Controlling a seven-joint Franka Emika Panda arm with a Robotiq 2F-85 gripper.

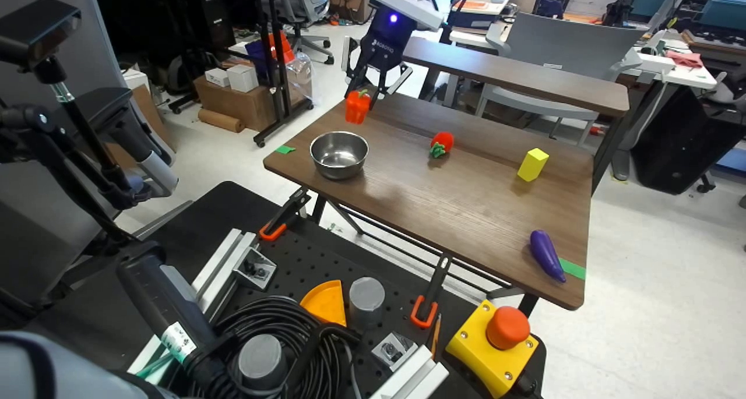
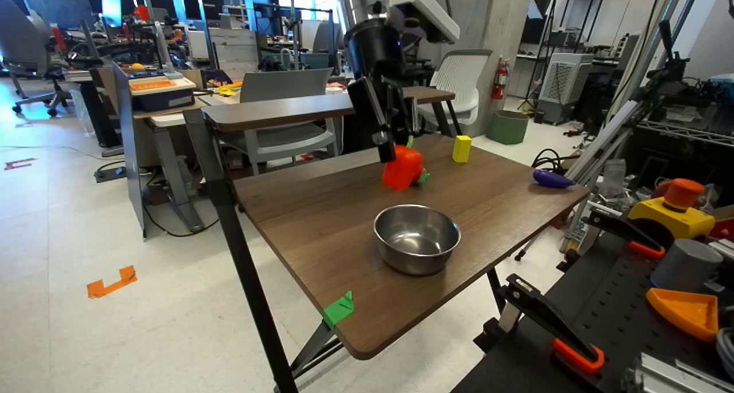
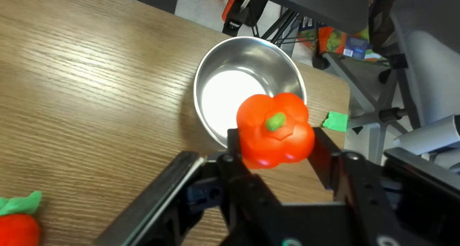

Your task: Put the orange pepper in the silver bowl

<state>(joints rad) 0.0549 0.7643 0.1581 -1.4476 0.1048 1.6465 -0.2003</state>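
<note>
The orange pepper [image 1: 357,108] is a blocky orange-red toy with a short green stem. My gripper [image 1: 362,98] is shut on it and holds it upright in the air above the table. It also shows in an exterior view [image 2: 402,168] and between the fingers in the wrist view [image 3: 275,131]. The silver bowl [image 1: 339,154] stands upright on the table near a corner, and its visible inside is bare. It also shows in an exterior view [image 2: 417,241]. In the wrist view the pepper covers part of the bowl's rim [image 3: 197,91].
A smaller red item with a green part [image 1: 442,144], a yellow block [image 1: 532,165] and a purple eggplant [image 1: 546,256] lie on the brown table [image 1: 466,207]. A raised shelf [image 1: 513,76] runs along one table edge. A black cart [image 1: 326,253] with clamps stands beside the table.
</note>
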